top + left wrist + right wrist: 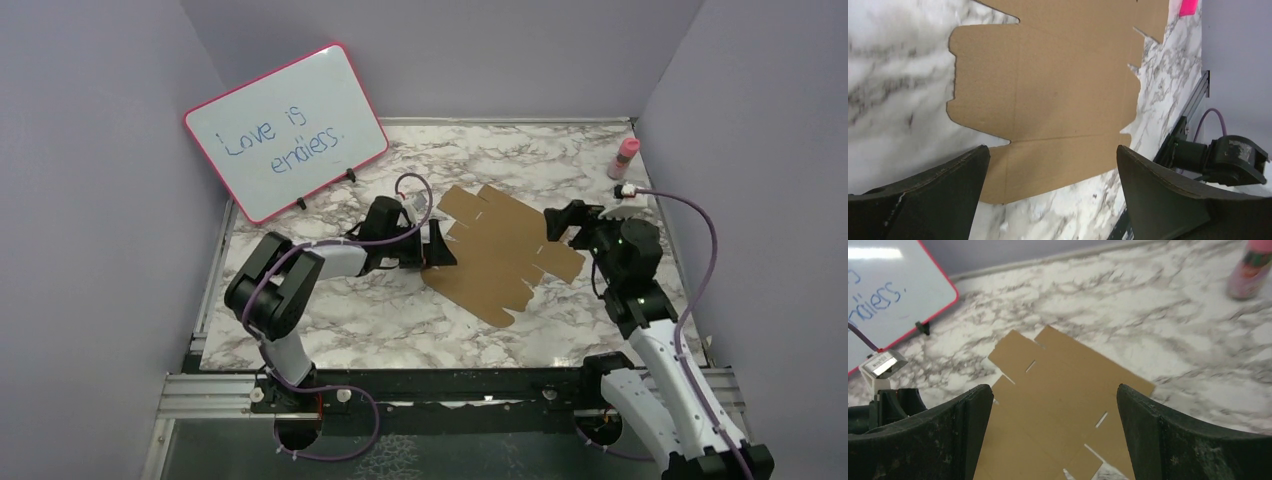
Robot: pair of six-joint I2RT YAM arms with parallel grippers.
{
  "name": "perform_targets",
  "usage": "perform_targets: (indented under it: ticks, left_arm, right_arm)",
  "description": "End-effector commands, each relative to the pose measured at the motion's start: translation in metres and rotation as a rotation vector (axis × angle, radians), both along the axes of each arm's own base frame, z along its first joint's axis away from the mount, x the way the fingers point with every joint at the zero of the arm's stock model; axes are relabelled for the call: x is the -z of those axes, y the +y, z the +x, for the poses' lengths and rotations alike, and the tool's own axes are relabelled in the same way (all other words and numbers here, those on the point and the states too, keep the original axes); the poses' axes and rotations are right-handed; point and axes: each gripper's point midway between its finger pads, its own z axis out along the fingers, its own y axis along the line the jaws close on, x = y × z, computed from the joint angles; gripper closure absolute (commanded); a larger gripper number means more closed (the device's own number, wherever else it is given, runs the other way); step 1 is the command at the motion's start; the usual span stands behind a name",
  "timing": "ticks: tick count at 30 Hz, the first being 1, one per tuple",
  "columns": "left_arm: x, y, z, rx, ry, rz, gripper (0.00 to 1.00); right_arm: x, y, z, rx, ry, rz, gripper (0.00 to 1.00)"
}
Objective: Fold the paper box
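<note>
Paper box (500, 250) lay flat and unfolded on the marble table (330, 320), between the two arms and turned on a diagonal. I could see no flap raised.

Left gripper (441, 243) sat at the sheet's left edge, claw spread wide and empty. Its wrist view showed a side flap and a crease line between the fingers. Right gripper (562, 224) was at the right edge, claw likewise spread and empty. I could not tell whether the left touched the cardboard; the right was well above it.

Judgement: the task was at its very start, with the first fold not yet made.

Notes for doing the step well:
- The sheet looked thin and the marble smooth, so I expected it to slide if pushed from one side only.
- One arm should pin the centre panel just beside a crease while the other lifts.
- Slip a fingertip low under the flap's free edge, then pinch and turn it up along the crease, slowly.

The whiteboard (287, 130) and pink bottle (625, 158) stood well apart from the work.
</note>
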Motion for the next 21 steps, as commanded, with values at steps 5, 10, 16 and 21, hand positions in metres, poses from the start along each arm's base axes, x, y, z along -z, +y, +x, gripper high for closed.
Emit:
perform_targets:
  ticks: [5, 10, 16, 21]
  left_arm:
    - [-0.006, 0.040, -0.054, -0.106, 0.052, 0.036, 0.01]
    - [-0.026, 0.073, -0.039, -0.231, -0.105, 0.140, 0.01]
    - [-0.074, 0.073, 0.032, -0.303, -0.314, 0.152, 0.01]
    - [-0.084, 0.040, 0.089, -0.264, -0.354, 0.118, 0.01]
  right_arm:
    - [0.069, 0.062, 0.027, -0.254, 0.285, 0.171, 0.00]
    - [0.101, 0.083, 0.043, -0.344, 0.397, 0.205, 0.00]
    - [0.132, 0.088, 0.062, -0.337, 0.452, 0.235, 0.00]
    - [0.148, 0.088, 0.070, -0.319, 0.468, 0.244, 0.00]
